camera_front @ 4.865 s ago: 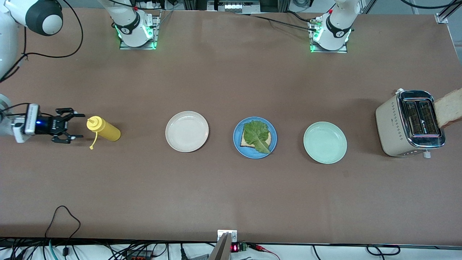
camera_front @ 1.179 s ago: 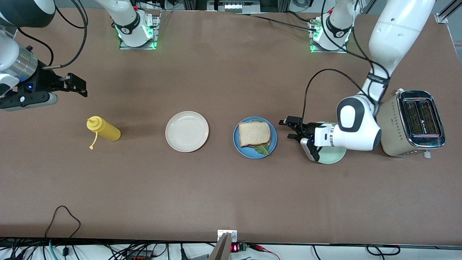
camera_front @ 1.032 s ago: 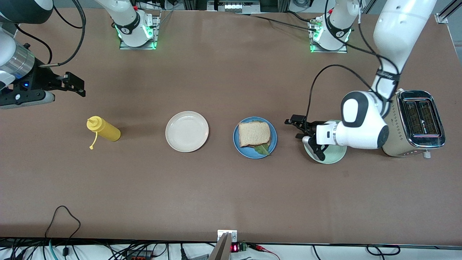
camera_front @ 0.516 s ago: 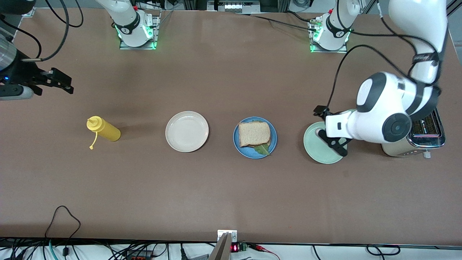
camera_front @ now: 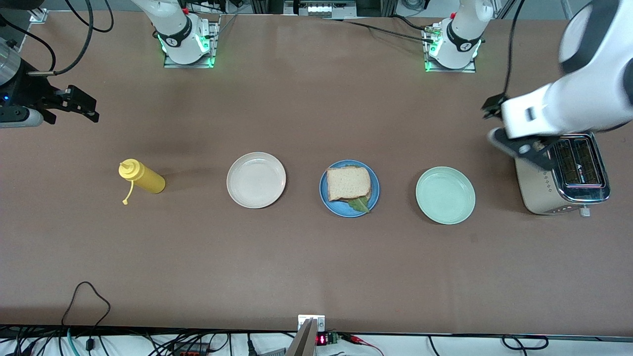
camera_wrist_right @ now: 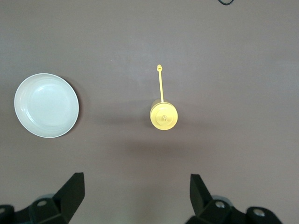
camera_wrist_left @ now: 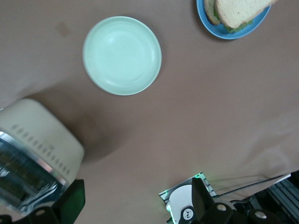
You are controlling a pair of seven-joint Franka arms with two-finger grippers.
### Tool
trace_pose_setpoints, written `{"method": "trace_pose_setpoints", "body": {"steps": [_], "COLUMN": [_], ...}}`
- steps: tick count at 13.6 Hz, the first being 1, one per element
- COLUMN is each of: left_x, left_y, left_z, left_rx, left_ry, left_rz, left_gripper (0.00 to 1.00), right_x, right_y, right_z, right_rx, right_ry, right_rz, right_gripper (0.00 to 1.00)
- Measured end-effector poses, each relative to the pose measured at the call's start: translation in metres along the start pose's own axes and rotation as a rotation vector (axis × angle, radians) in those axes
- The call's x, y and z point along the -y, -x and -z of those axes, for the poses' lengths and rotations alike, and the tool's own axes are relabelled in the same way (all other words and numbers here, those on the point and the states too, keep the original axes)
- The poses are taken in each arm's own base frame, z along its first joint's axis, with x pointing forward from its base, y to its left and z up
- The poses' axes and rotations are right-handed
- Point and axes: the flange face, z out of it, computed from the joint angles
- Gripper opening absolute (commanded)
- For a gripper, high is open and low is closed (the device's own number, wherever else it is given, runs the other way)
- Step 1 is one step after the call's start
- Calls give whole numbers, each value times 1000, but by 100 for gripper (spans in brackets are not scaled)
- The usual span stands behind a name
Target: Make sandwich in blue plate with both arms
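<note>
Both pincers empty, sandwich resting on the blue plate

The left pincer [camera_front: 512,143], jaws apart, hangs over the toaster [camera_front: 561,170] at the left arm's end of the desk [camera_front: 316,267]; the right pincer [camera_front: 74,105], jaws apart too, hovers near the yellow bottle [camera_front: 141,179], both clear of the food, I'd guess because the sandwich [camera_front: 348,184] looks finished on the blue plate [camera_front: 374,190], between the off-white plate [camera_front: 256,179] and the mint plate [camera_front: 445,195]

Yellow squeeze bottle [camera_wrist_right: 164,116] upright on table, off-white plate [camera_wrist_right: 46,105] well apart.
</note>
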Motion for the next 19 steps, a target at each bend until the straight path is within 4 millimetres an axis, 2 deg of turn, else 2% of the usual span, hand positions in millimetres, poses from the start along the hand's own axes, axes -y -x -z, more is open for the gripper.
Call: {"method": "trace_pose_setpoints", "body": {"steps": [2, 3, 6, 8, 12, 19], "left_x": [5, 6, 23, 25, 15, 14], "left_y": [21, 23, 29, 37, 47, 49], "left_z": [18, 19, -1, -6, 6, 5], "left_rx": [-72, -127, -236, -250, -278, -265], "left_ry": [-31, -49, -67, -50, -16, -8], "left_rz": [95, 177, 351, 372, 378, 381], "left_gripper": [100, 100, 100, 100, 100, 100], "right_x": [-2, -2, -3, -3, -3, -8], "right_y": [-1, -2, -9, -13, -10, -12], "right_z": [1, 2, 8, 6, 4, -1], "right_rx": [-10, -16, -82, -94, -67, -57], "right_ry": [0, 1, 3, 3, 2, -11], "right_rz": [-3, -4, -7, -7, -6, 0], "right_gripper": [100, 100, 100, 100, 100, 100]}}
